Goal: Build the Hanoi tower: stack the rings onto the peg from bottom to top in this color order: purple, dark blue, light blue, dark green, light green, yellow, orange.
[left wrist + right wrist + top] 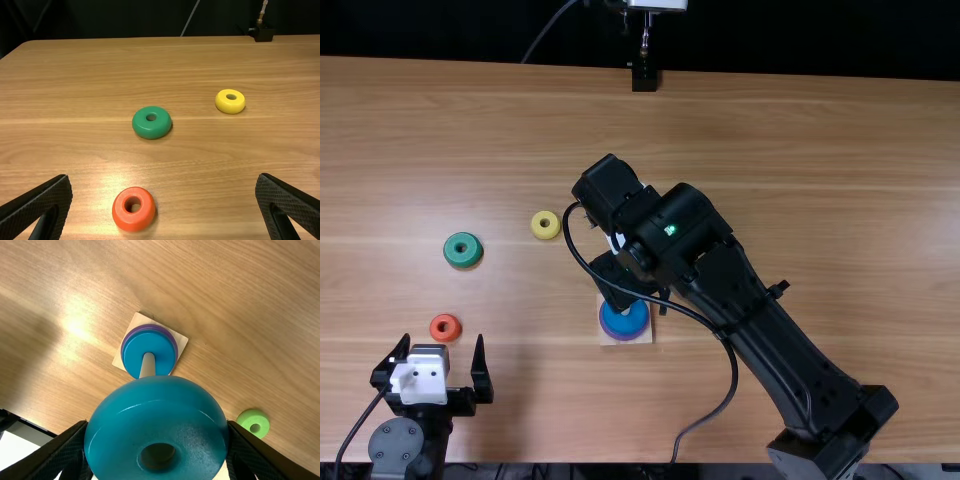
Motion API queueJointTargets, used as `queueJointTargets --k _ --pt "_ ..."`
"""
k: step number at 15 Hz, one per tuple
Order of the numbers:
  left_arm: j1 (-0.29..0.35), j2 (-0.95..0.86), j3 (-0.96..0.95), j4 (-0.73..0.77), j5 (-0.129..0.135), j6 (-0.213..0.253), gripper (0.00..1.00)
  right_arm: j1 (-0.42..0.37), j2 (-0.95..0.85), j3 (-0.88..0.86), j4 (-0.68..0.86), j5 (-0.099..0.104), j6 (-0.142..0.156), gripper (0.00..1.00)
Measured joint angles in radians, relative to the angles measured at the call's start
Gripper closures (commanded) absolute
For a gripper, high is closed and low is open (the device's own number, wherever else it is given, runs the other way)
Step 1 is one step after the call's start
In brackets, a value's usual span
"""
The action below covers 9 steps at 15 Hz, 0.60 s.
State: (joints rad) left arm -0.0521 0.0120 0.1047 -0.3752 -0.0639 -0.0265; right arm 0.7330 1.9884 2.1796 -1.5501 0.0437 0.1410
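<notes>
The left pincer stands wide open; the right pincer clasps the third ring. With the purple ring and dark blue ring stacked, I'd say that light blue ring needs centring over the peg, then lowering.

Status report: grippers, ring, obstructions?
Right gripper holding light blue ring near peg. Left gripper open near orange ring. Purple, dark blue stacked. No visible obstruction.
</notes>
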Motion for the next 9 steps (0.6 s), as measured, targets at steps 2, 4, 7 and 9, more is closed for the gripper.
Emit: queueJointTargets --k 2,4,7,9 --pt "0.000 0.000 0.000 0.000 -0.001 0.000 0.00 0.000 0.000 0.000 0.000 0.001 0.000 0.94" --pt "0.000 0.000 0.000 0.000 0.000 0.000 0.00 0.000 0.000 0.000 0.000 0.001 0.000 0.94" --pt "0.000 0.000 0.000 0.000 0.000 0.000 0.00 0.000 0.002 -0.007 0.004 0.001 0.000 0.94" --pt "0.000 0.000 0.000 0.000 0.000 0.000 0.00 0.000 0.002 -0.024 0.003 0.001 0.002 0.94"
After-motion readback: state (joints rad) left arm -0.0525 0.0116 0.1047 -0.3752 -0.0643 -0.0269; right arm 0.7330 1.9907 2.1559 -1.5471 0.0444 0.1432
